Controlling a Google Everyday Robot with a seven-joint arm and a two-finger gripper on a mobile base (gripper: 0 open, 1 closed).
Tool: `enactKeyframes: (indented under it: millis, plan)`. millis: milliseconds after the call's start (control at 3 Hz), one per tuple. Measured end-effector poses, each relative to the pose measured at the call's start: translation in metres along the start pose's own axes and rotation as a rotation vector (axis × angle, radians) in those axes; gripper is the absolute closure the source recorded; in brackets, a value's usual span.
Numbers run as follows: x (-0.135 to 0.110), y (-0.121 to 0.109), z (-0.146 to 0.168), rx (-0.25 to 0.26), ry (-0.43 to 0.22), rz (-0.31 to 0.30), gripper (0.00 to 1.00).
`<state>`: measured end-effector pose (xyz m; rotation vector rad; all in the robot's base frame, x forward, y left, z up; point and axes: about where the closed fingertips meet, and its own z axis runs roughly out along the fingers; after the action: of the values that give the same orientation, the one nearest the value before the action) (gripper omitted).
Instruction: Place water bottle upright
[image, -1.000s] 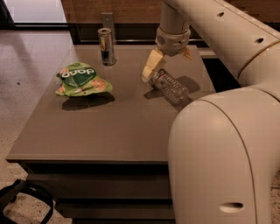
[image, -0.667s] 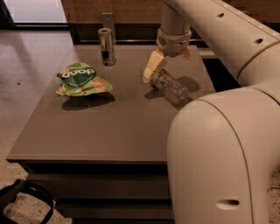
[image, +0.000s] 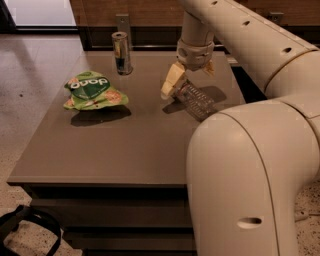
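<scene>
Very little is changing over this last second. The gripper (image: 185, 82) is moving down a little, low over the far right part of the table (image: 125, 145), right at the upper end of the water bottle (image: 197, 100). The bottle is not moving. It is still lying on its side, its upper end up by the claw and its lower end running toward the near right, where the robot's big pale arm (image: 250, 175) is hiding it from me. A dark shadow is showing under its left side, but whether that end is resting on the tabletop or riding a little off it, I cannot tell from where I am looking. The claw is open and is not clamping the bottle.

For the task, I am reading this as the open gripper coming down to grasp the bottle. The bottle is not upright, and standing it up is still to be done. The next move is probably closing the claw on the bottle's upper end.

The silver can (image: 120, 52) is standing upright at the far edge, and the green snack bag (image: 94, 91) is lying to the left. Both are sitting well apart from the bottle and are not shifting.
</scene>
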<state>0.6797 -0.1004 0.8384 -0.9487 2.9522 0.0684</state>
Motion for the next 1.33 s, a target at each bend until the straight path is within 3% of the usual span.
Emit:
enactKeyframes:
  millis: [333, 1333]
  plan:
    - [0.001, 0.002, 0.006, -0.012, 0.008, -0.004, 0.0]
    - [-0.004, 0.006, 0.018, -0.012, 0.001, -0.026, 0.65]
